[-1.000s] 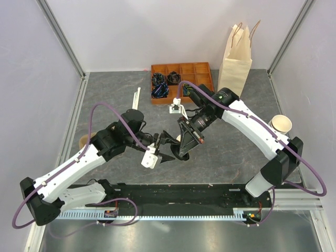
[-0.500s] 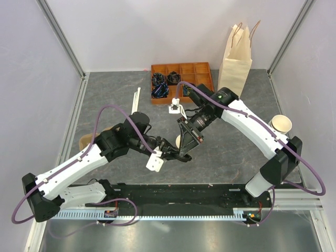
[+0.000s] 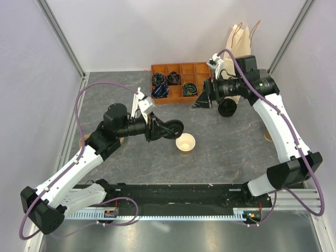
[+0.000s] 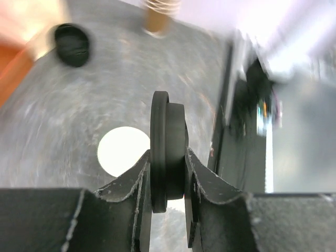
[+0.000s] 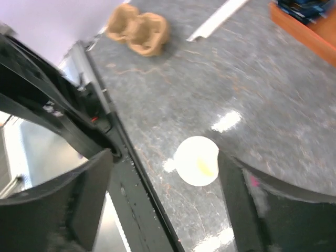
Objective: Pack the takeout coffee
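From above, we see the left gripper (image 3: pixel 169 129) clamped on a black lid (image 3: pixel 176 128), held on edge. The takeout coffee cup (image 3: pixel 185 143) stands open-mouthed at mid-table, just to the right of that lid and a little nearer. The right gripper (image 3: pixel 201 101) hovers well apart, far and to the right, towards the paper bag (image 3: pixel 239 55).

In the left wrist view, the lid (image 4: pixel 167 131) sits upright between the fingers (image 4: pixel 128 191). The cup's mouth (image 4: pixel 123 151) lies below and to its left. We judge the lid must turn flat before it can seat, and the left arm is the nearer one.

In the right wrist view, the right gripper (image 5: pixel 164 157) is spread wide and empty, with the cup (image 5: pixel 197 161) far below.
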